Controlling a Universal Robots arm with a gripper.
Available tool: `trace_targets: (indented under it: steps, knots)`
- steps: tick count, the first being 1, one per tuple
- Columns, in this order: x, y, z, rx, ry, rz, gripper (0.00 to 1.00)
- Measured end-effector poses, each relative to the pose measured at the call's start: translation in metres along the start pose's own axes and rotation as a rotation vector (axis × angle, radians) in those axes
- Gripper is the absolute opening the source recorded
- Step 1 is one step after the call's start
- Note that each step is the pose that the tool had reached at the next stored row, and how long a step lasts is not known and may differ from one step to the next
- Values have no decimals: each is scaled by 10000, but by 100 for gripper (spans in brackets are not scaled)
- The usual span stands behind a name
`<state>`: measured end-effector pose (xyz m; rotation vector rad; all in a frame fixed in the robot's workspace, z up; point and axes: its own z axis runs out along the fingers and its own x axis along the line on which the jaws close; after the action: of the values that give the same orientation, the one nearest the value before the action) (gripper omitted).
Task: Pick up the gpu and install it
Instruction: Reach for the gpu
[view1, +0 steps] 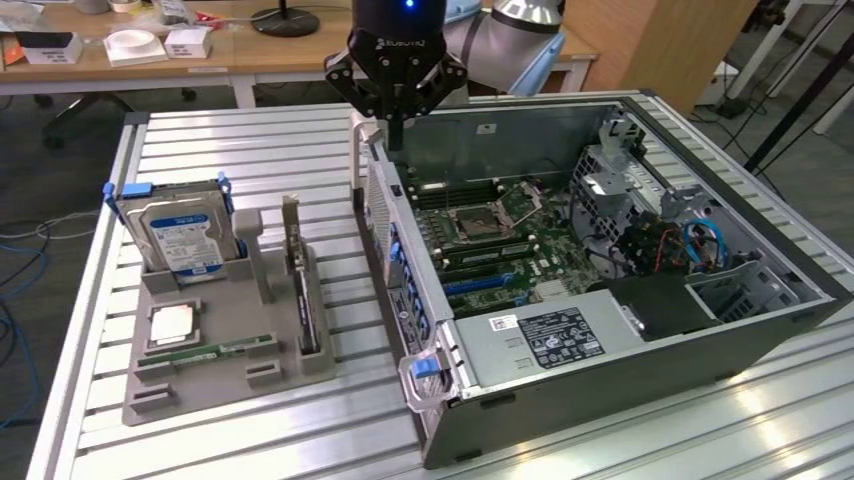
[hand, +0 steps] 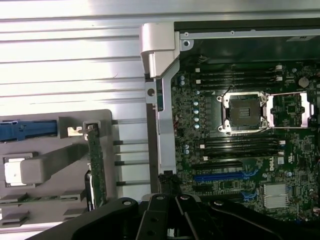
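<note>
Exterior view shows my gripper (view1: 395, 135) pinched shut and empty, close over the side wall of the computer case (view1: 747, 330). The graphics card (view1: 304, 290) stands on edge in the grey holder (view1: 200, 390), well apart from my fingers, lower and to one side. Dropping here would likely strike that wall, and closed fingers could topple the thin card. Its lower edge is sunk in the holder, and the wrist view shows my fingertips.

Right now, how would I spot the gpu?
Find the big open computer case, then the grey tray beside it, on the exterior view's left. The gpu is the thin dark card standing on edge along the tray's case side, silvery bracket at one end, unlike the boxy hard drive and the little green memory stick.
</note>
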<state>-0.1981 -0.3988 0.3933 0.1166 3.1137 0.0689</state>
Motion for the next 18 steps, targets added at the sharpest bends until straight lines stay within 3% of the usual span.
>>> trace_targets:
  steps: [18]
  knots:
    - [108,-8,-3,0,0,-1,11]
